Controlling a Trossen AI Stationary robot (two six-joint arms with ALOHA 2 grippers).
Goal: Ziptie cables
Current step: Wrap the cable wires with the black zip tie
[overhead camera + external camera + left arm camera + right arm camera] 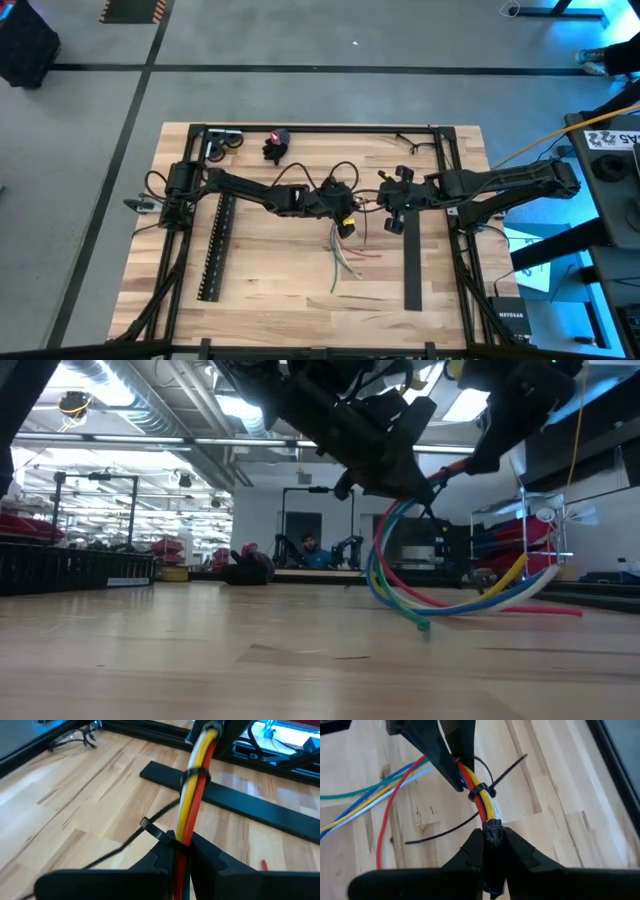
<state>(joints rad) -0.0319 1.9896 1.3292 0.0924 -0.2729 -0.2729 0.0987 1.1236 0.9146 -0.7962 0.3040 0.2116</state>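
The left gripper sat nearest the lens in its own wrist view, its dark fingers closed on the cables just below a zip tie already cinched around them. Holding so close to the tie probably kept the wires packed together, so a second loop could bite without them fanning out. A loose zip tie crossed the bundle right at the fingers, its tail trailing over the wood, seemingly not yet pulled tight.

Opposite it, the right gripper was closed on the black end of the cables, so the bundle was stretched between the two arms and lifted off the table, near its middle. Pinning that end likely gave the other arm something to pull against.

Beyond the grip the free wires drooped in a curve to the wood, their tips lying toward the near edge. A long black slotted bar lay along the left side and a flat black strip along the right, both well clear of the work
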